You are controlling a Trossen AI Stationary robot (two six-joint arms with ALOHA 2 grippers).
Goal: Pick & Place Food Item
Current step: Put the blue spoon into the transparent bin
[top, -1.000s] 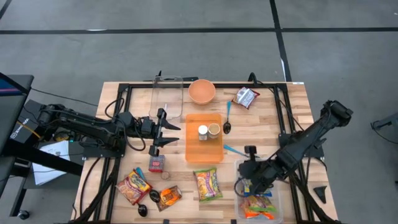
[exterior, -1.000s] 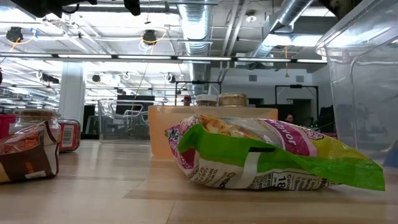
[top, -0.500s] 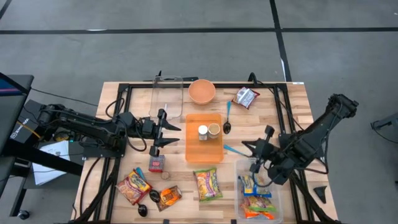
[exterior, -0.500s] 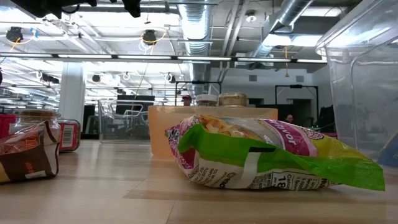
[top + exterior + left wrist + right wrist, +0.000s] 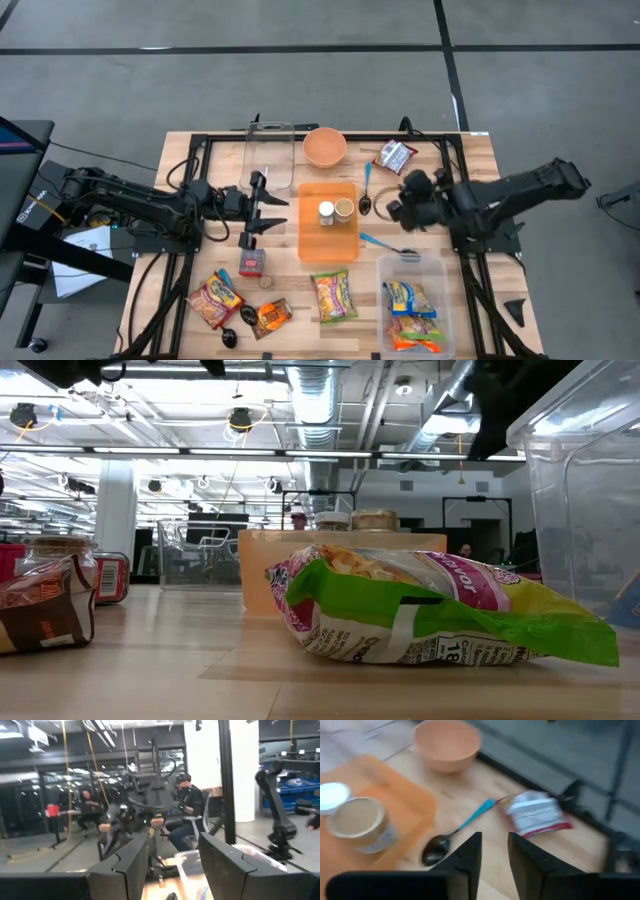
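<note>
My right gripper (image 5: 393, 207) is open and empty above the table, right of the orange tray (image 5: 320, 246); its wrist view (image 5: 494, 860) looks down on a blue-handled spoon (image 5: 455, 832) and a red-and-white packet (image 5: 537, 812). That packet (image 5: 395, 157) lies flat near the far edge. The clear bin (image 5: 381, 292) at the near right holds several snack packets (image 5: 410, 300). A green snack bag (image 5: 334, 296) lies flat at the front. My left gripper (image 5: 274, 208) waits open, left of the tray.
The tray carries two small jars (image 5: 335, 210). An orange bowl (image 5: 324, 146) and a clear container (image 5: 268, 155) stand at the far side. A red can (image 5: 251, 263) and two snack bags (image 5: 215, 300) lie at the near left. The black frame rails (image 5: 455, 200) run along both sides.
My right gripper has risen out of the clear bin and swung toward the table's far edge, ending beside the orange tray. The packets stay in the bin.
</note>
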